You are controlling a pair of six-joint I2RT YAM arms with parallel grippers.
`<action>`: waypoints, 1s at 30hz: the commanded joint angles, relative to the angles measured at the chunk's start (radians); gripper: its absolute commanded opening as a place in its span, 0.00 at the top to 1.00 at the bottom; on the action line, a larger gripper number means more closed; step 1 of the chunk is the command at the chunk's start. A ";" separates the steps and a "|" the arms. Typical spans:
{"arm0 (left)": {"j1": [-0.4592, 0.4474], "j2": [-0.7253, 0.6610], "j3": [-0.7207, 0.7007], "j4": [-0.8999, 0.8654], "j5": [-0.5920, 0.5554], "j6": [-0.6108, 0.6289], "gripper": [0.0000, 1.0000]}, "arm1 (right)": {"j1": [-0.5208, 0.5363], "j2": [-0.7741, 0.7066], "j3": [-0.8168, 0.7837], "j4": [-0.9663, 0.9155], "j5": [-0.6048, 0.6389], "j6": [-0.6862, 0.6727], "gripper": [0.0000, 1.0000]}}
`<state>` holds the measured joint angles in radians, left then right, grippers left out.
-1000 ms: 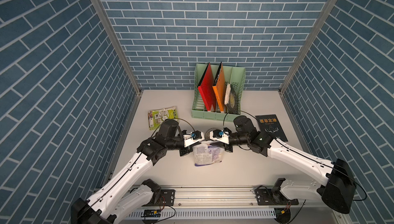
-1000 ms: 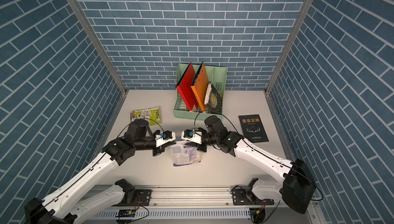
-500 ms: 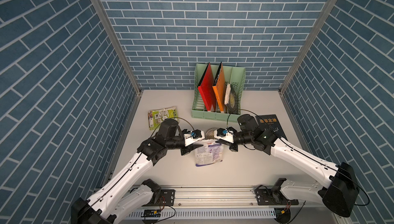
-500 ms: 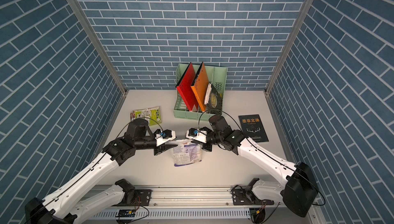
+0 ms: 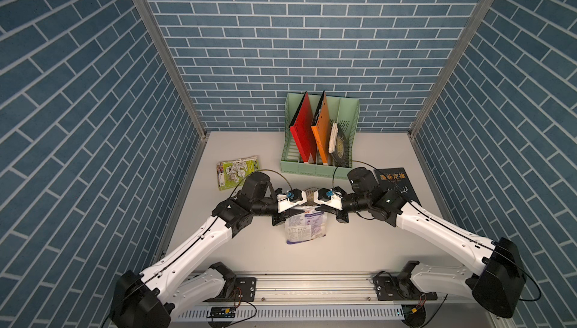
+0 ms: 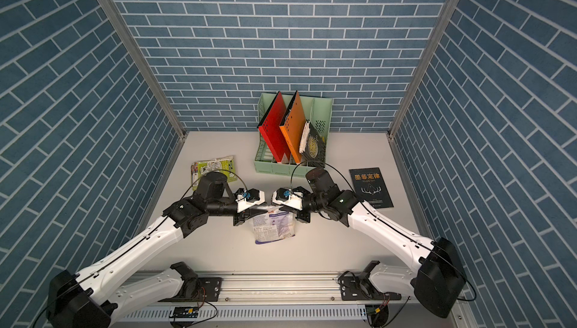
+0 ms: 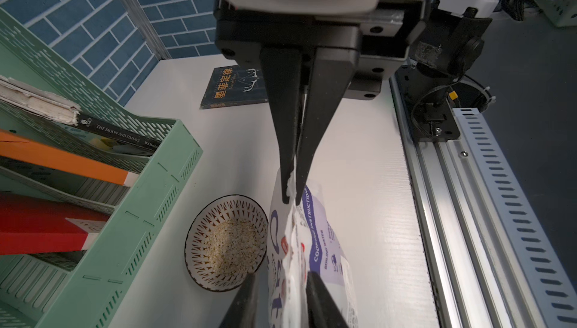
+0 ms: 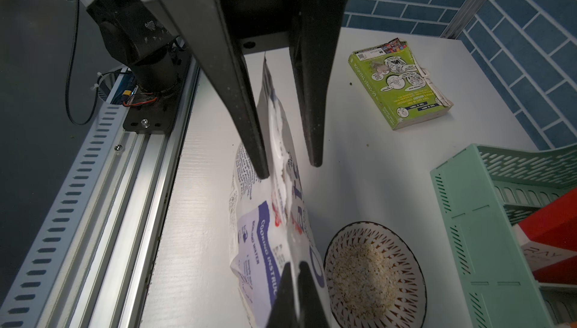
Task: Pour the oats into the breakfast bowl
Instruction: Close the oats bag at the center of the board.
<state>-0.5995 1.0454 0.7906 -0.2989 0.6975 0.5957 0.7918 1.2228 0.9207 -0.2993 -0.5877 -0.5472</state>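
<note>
Blue brick-patterned walls close round your white table (image 5: pixel 359 248). In both top views the oats pouch (image 5: pixel 305 228) stands upright mid-table. The two arms meet at its top edge, the left gripper (image 5: pixel 295 211) at the left end and the right gripper (image 5: pixel 324 210) at the right end. The breakfast bowl (image 5: pixel 309 193) peeks out just beyond the pouch on its far side. A green file rack (image 5: pixel 315 171) stands farther back, a green cartoon-printed book (image 5: pixel 239 172) lies far left, and a dark book (image 5: pixel 395 183) lies to the right.

In your left wrist view, the right gripper (image 7: pixel 290 198) has its jaws pressed together on the pouch's top edge. The bowl (image 7: pixel 199 248) sits just beside the pouch and holds a heap of oats (image 7: pixel 232 245).

In your right wrist view, the left gripper (image 8: pixel 288 167) straddles the pouch top with its fingers apart. One finger touches the pouch and a gap shows at the other, so you have no clamp on that side.
</note>
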 commanded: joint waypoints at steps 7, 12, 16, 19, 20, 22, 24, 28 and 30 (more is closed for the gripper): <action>-0.005 0.012 0.014 -0.011 0.005 0.003 1.00 | -0.003 -0.035 0.005 0.038 -0.013 0.027 1.00; -0.006 0.014 0.006 0.028 0.001 -0.025 0.79 | 0.000 -0.030 0.006 0.050 -0.034 0.039 1.00; -0.014 0.018 -0.001 0.076 0.015 -0.046 0.72 | 0.007 -0.019 0.007 0.059 -0.038 0.044 1.00; -0.023 0.032 0.001 0.091 0.017 -0.058 0.77 | 0.009 -0.020 0.003 0.074 -0.045 0.053 1.00; -0.024 0.038 0.002 0.092 0.017 -0.058 0.78 | 0.010 -0.022 0.001 0.083 -0.047 0.059 1.00; -0.031 0.052 0.006 0.093 0.015 -0.064 0.79 | 0.011 -0.029 -0.010 0.103 -0.053 0.070 1.00; -0.035 0.067 0.011 0.091 0.008 -0.071 0.79 | 0.013 -0.034 -0.021 0.117 -0.054 0.080 1.00; -0.043 0.079 0.016 0.089 0.007 -0.074 0.88 | 0.014 -0.038 -0.031 0.127 -0.054 0.090 1.00; -0.044 0.081 0.018 0.088 0.005 -0.077 0.97 | 0.013 -0.042 -0.035 0.127 -0.051 0.091 1.00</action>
<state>-0.6296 1.1091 0.7937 -0.2241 0.7006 0.5255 0.7925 1.2110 0.8906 -0.2523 -0.5823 -0.4915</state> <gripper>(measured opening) 0.056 0.047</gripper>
